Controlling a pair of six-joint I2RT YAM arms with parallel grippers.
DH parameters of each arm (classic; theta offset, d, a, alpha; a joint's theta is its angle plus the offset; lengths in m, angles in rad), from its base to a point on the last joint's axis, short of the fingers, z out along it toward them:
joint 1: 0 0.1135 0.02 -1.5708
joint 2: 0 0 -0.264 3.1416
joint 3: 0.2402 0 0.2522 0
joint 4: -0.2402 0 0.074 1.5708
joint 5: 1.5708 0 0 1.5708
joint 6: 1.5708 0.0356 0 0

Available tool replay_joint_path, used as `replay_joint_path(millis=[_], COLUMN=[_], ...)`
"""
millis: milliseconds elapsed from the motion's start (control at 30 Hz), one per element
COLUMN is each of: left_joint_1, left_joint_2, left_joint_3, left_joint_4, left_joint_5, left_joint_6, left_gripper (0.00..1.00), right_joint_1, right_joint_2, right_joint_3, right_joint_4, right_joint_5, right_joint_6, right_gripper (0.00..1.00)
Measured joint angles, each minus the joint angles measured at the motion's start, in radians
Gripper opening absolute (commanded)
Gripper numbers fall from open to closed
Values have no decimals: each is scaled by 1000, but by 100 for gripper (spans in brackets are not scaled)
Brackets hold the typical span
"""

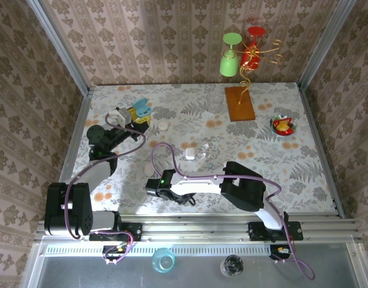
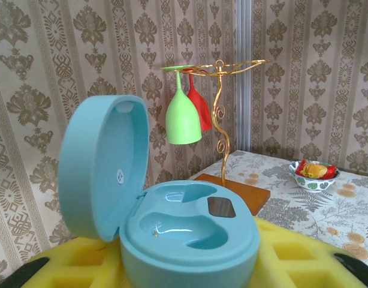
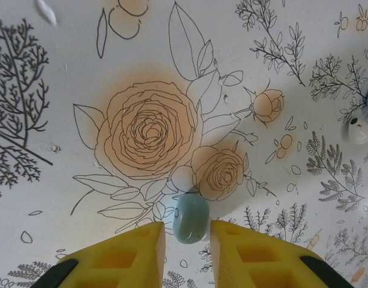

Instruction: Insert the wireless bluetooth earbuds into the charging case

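The teal charging case stands open, its lid tipped up on the left and both wells empty. My left gripper is shut on it between yellow fingers; from above the case is at the table's back left. A teal earbud lies on the flowered cloth between my right gripper's yellow fingers. The jaws are narrow, with a thin gap on each side of it. From above the right gripper is low over the near middle of the table.
White pebble-shaped pieces lie mid-table. A gold rack with a green glass and a red one stands on a wooden base at the back. A small bowl sits back right. Another pale piece lies right of the earbud.
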Motion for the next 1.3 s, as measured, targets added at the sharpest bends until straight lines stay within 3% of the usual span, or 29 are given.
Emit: replay_joint_path(millis=[733, 867, 1033, 1300], left_joint_1=[6, 6, -2, -84], left_joint_2=[0, 0, 0, 7], left_joint_3=[0, 0, -1, -3], left_joint_4=[12, 30, 39, 32], left_joint_5=[4, 3, -3, -29], left_joint_6=[-5, -5, -4, 27], left_gripper=[42, 42, 42, 42], right_joint_1=[-28, -112, -290, -556], right_joint_2=[1, -143, -412, -669], right_joint_3=[-33, -178, -375, -616], right_joint_4=[23, 129, 320, 620], right_joint_5=[5, -61, -203, -508], right_joint_6=[1, 11, 34, 92], right_gripper=[18, 18, 17, 17])
